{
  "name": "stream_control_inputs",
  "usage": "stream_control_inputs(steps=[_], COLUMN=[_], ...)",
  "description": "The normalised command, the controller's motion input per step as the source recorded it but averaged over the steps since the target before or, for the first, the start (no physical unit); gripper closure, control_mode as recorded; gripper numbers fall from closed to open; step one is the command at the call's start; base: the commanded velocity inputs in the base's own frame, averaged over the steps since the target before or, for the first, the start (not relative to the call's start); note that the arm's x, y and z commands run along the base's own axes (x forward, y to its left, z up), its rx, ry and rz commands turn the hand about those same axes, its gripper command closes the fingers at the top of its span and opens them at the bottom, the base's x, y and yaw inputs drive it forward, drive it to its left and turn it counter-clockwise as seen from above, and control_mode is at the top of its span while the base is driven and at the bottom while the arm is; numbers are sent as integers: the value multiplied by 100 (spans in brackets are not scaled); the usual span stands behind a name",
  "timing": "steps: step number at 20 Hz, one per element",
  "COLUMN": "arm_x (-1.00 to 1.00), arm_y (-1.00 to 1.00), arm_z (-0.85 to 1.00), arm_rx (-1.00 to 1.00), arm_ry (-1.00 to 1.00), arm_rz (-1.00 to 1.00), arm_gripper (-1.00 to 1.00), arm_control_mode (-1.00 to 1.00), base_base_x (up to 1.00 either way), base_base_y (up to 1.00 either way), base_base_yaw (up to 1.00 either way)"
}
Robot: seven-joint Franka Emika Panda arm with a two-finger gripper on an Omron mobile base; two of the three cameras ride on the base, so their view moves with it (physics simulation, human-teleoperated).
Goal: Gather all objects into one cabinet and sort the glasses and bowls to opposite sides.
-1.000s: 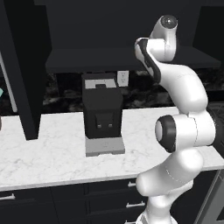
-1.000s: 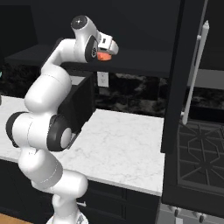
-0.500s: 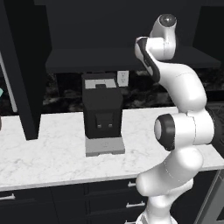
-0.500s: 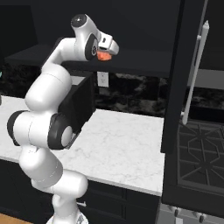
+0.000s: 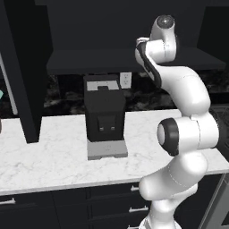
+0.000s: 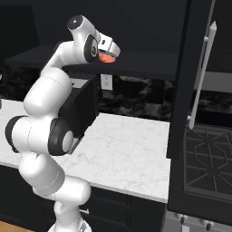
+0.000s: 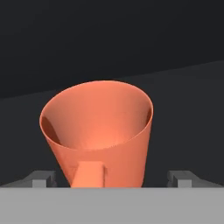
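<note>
Hand (image 7: 112,177) spread wide around orange cup (image 7: 98,131)

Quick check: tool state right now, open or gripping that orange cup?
Tool: open, jaws spread wide on either side of the orange cup, tips apart from its walls; not gripping it.

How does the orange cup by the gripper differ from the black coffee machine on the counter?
The orange cup is bright and tapered with an open mouth; the coffee machine is black and boxy. The cup sits high between the open gripper fingers in the dark cabinet; the machine stands on the white marble counter below.
</note>
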Motion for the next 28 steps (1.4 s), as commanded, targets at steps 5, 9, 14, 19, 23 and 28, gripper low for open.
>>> stream_control_inputs(steps=[5,9,14,19,23,28], arm_x=[0,5,1,-4,-44,-100], arm_y=[0,0,0,0,0,-3], arm_z=[-3,-13,-11,-2,0,0], arm_rx=[1,0,2,6,10,11], arm_ry=[0,0,0,-1,-5,-11], arm_rz=[-4,-4,-3,0,0,1], arm_gripper=[100,100,100,100,100,100], arm_control_mode=[-100,-100,-100,-100,-100,-100], base_base_x=[0,0,0,0,0,0], base_base_y=[0,0,0,0,0,0], base_base_yaw=[0,0,0,0,0,0])
